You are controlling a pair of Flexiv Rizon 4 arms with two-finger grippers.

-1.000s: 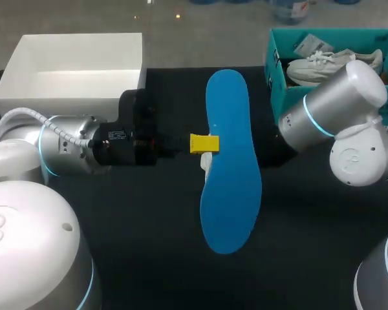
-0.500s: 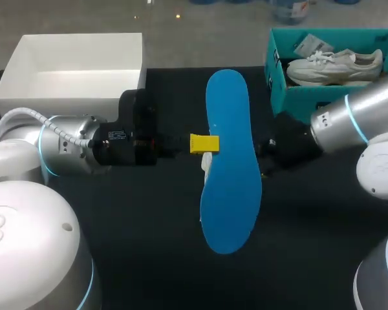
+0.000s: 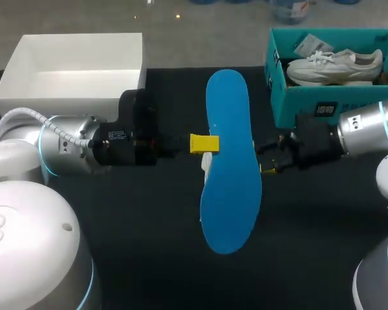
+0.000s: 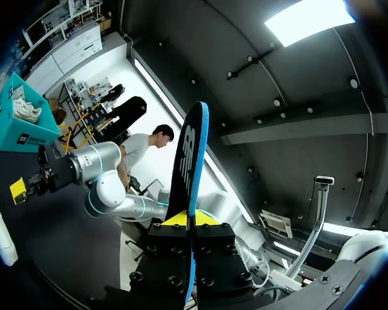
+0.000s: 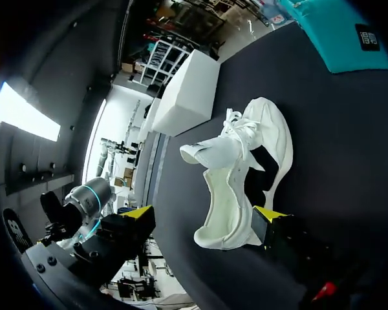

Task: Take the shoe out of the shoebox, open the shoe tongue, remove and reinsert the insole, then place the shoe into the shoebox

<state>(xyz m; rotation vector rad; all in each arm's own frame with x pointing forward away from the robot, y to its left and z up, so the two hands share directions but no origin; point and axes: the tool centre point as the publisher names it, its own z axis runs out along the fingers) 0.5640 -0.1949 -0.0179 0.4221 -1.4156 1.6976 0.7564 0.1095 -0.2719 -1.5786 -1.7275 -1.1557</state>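
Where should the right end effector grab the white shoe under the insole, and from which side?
Grip the white shoe at its collar rim, coming in low from the right: the insole covers it from above, and the thin rim lies nearest the open right end effector.

White open box (image 3: 71,64) on black table (image 3: 149,258), far-left corner.

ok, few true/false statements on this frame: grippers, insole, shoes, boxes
The left gripper is shut on the blue foam insole. True.
The teal cardboard shoebox is empty. False: a second white sneaker lies in it.
The right gripper is shut on the white lace-up sneaker on the black table. False: it is open, one finger clear of the sneaker.
The open white box stands on the left arm's side. True.
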